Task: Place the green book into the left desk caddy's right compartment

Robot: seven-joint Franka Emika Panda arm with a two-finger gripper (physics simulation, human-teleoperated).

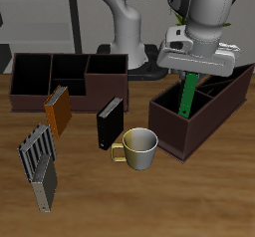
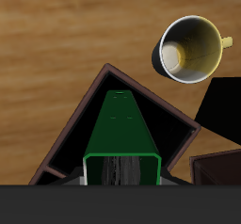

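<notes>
My gripper (image 1: 191, 70) is shut on the top of the green book (image 1: 189, 95), which hangs upright. The book's lower end reaches down inside the left desk caddy (image 1: 181, 137), a skewed dark brown box. It is in the right compartment (image 1: 170, 105), the large square high-walled section. In the wrist view the green book (image 2: 120, 129) points down into that dark compartment (image 2: 87, 126), between the caddy's brown walls (image 2: 162, 104). I cannot tell whether the book's bottom edge touches the compartment floor.
A yellowish mug (image 1: 139, 148) stands just in front of the caddy and shows in the wrist view (image 2: 189, 48). A black book (image 1: 108, 125), an orange book (image 1: 58, 112), a second brown caddy (image 1: 70, 80), a striped book and a grey book (image 1: 40, 164) stand on the table.
</notes>
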